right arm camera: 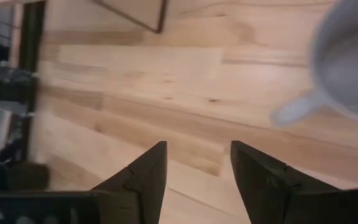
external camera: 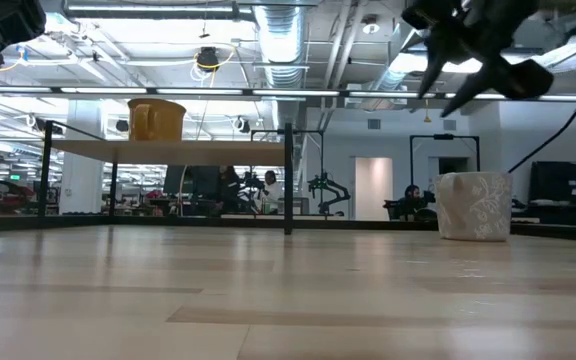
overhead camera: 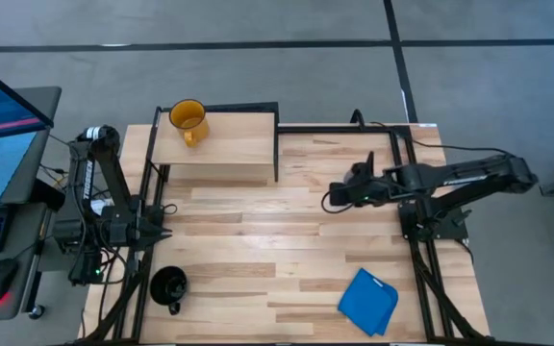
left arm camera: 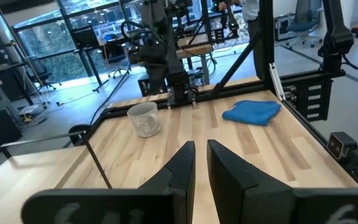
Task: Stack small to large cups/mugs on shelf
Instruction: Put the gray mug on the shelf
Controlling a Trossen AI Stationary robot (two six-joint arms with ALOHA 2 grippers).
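- Yellow mug (overhead camera: 188, 119) stands on the shelf (overhead camera: 229, 144), at its far left corner.
- Black mug (overhead camera: 169, 285) sits near the surface's (overhead camera: 258, 250) near left corner.
- White mug (external camera: 473, 206) stands under the right claw (overhead camera: 331, 195), which is spread and empty.
- Left claw (left arm camera: 199, 163) is pressed together at the left edge.

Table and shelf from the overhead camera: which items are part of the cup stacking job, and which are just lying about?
Part of the job:
- yellow mug, already on the shelf
- grey-white mug, on the table under the right arm
- black mug, on the table near the left arm's base

Just lying about:
- blue cloth, folded on the table
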